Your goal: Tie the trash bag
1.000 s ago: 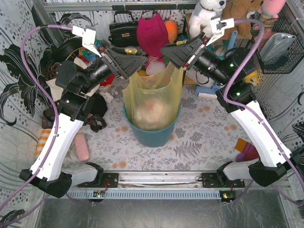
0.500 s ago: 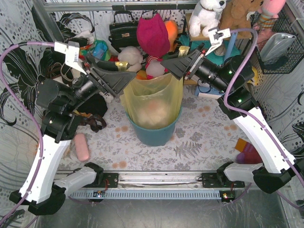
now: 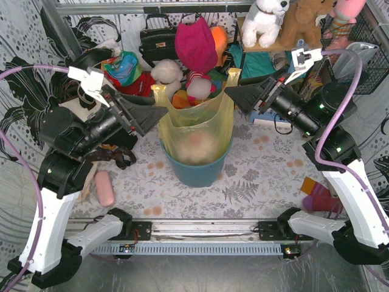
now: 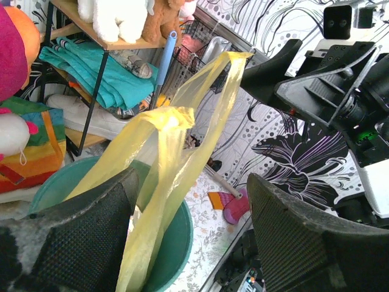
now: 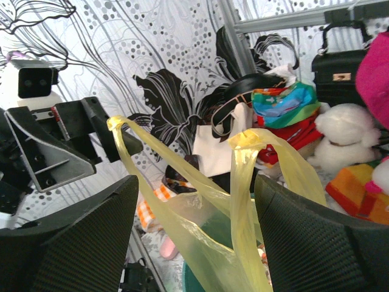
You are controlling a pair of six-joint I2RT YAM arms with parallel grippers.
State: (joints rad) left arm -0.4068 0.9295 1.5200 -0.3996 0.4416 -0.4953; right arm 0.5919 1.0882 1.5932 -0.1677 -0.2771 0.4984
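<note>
Centrally: thin translucent yellow plastic trash bag, crumpled white paper inside, seated in the round teal plastic bin on the patterned table. Its two loop handles stand upright above the bin, apart and untied. Left gripper, just left of the bin: fingers spread wide, holding nothing. Right gripper, right of the bin: likewise wide and empty. Step, by judgement: letting go of the handles and backing away. Next move calls for each gripper to close on its nearer handle, then cross them.

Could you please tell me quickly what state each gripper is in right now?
Left gripper: open, holding nothing.
Right gripper: open, holding nothing.
</note>
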